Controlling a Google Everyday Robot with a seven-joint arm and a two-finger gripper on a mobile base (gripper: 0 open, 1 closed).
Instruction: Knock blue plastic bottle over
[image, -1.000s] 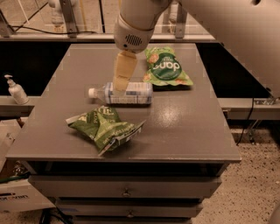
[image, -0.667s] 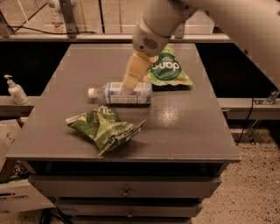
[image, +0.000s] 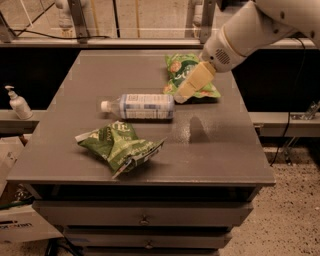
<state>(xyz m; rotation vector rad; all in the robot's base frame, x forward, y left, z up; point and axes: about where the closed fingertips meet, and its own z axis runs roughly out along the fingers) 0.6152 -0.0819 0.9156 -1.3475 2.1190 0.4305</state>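
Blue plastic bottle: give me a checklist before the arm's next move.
1. Slim clear plastic bottle with bluish label lying on its side, as the task wants: ok.
2. Bottle fully on the grey table, away from its edges: ok.
3. Tan gripper at the bottle's base end, in front of the rear green chip bag; clear of the bottle: cannot tell.
4. Crumpled front green chip bag not lying on the bottle: ok.

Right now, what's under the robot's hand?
The hand hangs over a green chip bag at the back right of the table, beside the base of the lying blue plastic bottle. It covers the bag's middle, so that part cannot be seen.
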